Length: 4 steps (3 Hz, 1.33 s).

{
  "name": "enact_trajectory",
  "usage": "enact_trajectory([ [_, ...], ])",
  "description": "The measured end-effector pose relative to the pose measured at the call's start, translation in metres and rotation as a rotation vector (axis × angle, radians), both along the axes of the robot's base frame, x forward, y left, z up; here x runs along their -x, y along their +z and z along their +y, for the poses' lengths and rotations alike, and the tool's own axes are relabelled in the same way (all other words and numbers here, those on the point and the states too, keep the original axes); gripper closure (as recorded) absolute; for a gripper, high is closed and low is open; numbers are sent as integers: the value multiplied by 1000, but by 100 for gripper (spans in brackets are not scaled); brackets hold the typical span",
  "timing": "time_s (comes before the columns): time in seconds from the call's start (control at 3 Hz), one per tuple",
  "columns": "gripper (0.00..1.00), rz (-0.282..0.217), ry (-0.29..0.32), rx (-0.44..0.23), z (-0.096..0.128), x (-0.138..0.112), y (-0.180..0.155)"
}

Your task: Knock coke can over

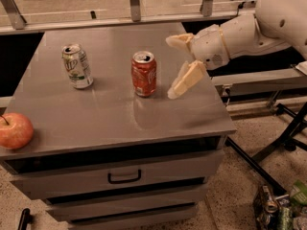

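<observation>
Red-orange coke can [144, 74]; cream gripper [169, 67] just beside it

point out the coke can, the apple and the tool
coke can [144, 75], camera view, middle of its red side
apple [15, 131], camera view, middle of its skin
tool [169, 67], camera view, midway between its open fingertips, just right of the coke can

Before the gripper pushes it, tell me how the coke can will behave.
The coke can stands upright and narrow, so a push near its top probably tips it. Its round body may then roll on the smooth table. The open gripper sits beside it, apart.
</observation>
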<state>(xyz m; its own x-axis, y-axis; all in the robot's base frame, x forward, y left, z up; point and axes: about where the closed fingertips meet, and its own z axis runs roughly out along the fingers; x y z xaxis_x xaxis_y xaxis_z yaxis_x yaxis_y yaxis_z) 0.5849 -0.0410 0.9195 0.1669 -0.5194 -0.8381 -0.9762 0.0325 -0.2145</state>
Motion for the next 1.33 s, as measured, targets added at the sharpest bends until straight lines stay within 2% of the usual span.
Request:
enact_trajectory([
  [0.67, 0, 64, 64, -137, 44, -4, -11],
  [1.0, 15, 78, 95, -173, 69, 3, -15],
  [1.33, 46, 116, 122, -205, 88, 5, -25],
])
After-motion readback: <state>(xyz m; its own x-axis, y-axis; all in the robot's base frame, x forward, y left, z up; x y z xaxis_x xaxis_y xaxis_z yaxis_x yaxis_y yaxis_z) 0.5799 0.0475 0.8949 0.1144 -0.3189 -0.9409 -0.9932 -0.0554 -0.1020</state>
